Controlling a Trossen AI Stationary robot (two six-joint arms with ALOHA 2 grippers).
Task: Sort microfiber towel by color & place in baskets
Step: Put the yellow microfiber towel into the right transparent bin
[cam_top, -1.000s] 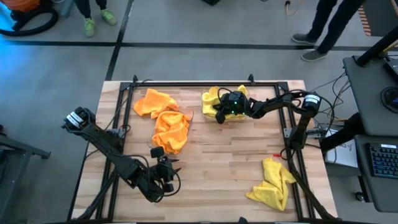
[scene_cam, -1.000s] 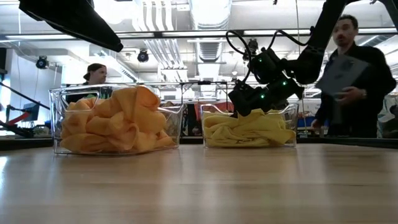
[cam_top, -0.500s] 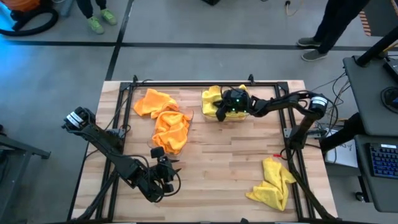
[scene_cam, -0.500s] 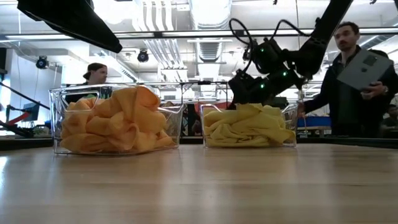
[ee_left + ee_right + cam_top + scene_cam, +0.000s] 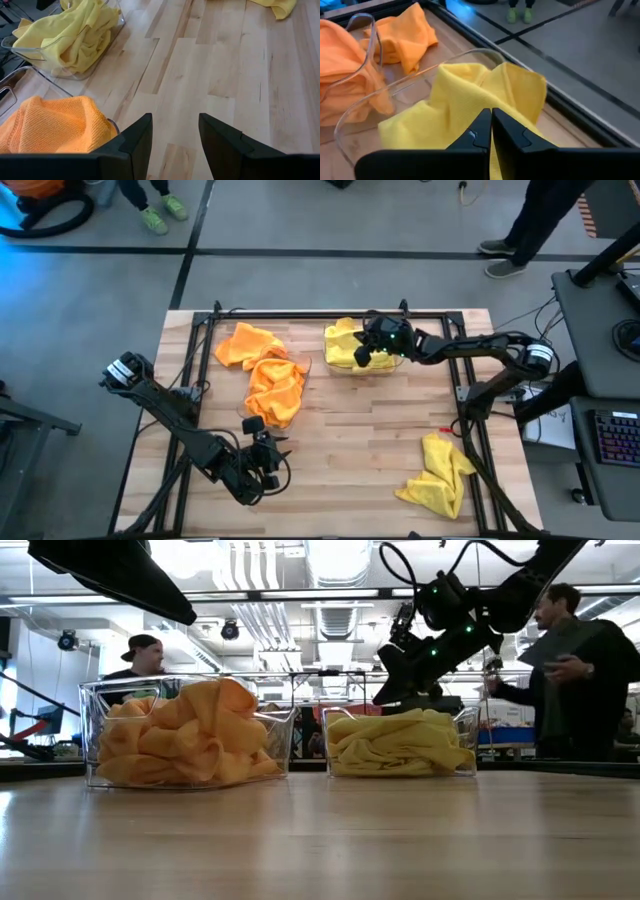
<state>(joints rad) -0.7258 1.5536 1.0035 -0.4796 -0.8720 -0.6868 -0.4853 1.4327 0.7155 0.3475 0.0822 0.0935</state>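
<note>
In the high view the right gripper [image 5: 372, 352], dark and two-fingered, sits at upper centre of the frame over the clear plastic tub holding crumpled yellow microfiber cloths [image 5: 345, 345]; its fingers [image 5: 487, 131] are pressed together and carry nothing. In the low view this gripper [image 5: 392, 690] hangs just above the yellow heap [image 5: 400, 743], apart from it. The second clear plastic tub [image 5: 185, 732], left of centre, is heaped with orange microfiber cloths [image 5: 275, 390], and one more orange cloth [image 5: 248, 343] lies spilled beside it toward the upper left. A loose yellow cloth [image 5: 440, 473] lies on the wooden table [image 5: 350, 450] at lower right, well apart from both tubs. The left gripper [image 5: 268, 460] waits at lower left, fingers [image 5: 131, 142] parted and empty. A person [image 5: 575, 670] stands in the room behind, at right.
</note>
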